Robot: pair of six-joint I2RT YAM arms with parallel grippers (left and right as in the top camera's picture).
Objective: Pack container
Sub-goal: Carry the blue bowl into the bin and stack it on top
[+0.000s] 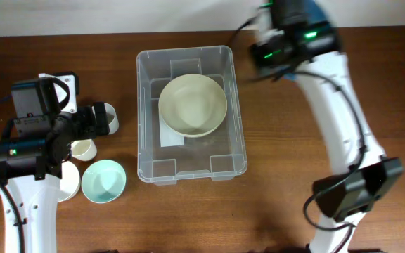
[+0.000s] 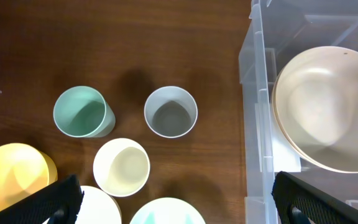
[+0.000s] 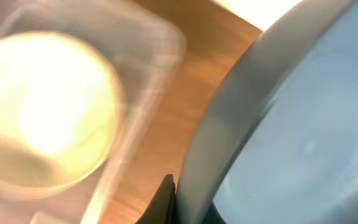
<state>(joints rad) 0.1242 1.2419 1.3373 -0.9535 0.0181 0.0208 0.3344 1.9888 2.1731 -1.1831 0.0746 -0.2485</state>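
Overhead: cream bowl (image 1: 192,105) lies in container (image 1: 140,112); left gripper (image 2: 188,202) stands wide open, empty, above cups (image 2: 171,112); right gripper (image 1: 281,31) clamps grey-blue dish (image 3: 291,124).

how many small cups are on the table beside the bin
3, seen from the left wrist: green cup on the left, white cup beside it, cream cup below them; others may be hidden.

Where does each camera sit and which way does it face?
Overhead: above the table, facing down on container, bowl, cups; left arm and right arm show.
Left wrist: on the left arm, facing down on cups and container edge; its open fingers show.
Right wrist: on the right arm, blurred, facing the bowl; fingers unclear.
All share the bowl.
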